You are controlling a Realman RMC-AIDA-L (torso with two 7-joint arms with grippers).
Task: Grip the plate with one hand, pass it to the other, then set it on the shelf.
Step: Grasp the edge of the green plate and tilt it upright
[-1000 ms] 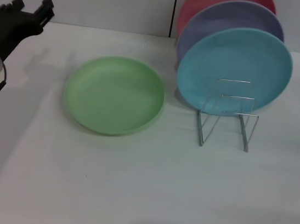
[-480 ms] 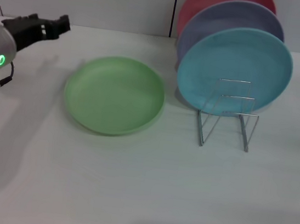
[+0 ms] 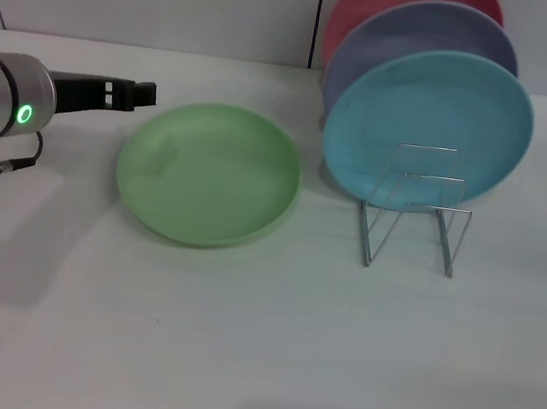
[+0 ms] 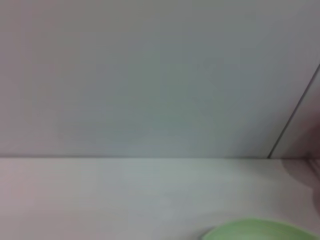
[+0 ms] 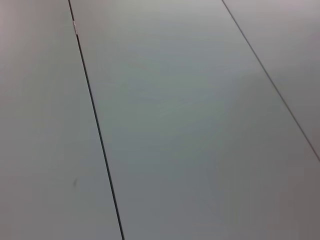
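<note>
Left gripper point(image 3: 145, 95) hovering at plate's point(image 3: 209, 173) left rim, open or closed impossible to tell. Plate flat on surface point(image 3: 235, 341), beside shelf point(image 3: 417, 208).

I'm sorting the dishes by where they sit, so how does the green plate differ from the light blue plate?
The green plate lies flat on the table; the light blue plate stands on edge in the wire rack. The green plate lies alone; the light blue plate has a purple plate right behind it. The left gripper is at the green plate's rim, far from the light blue plate. Both are round, plain and similar in size.
</note>
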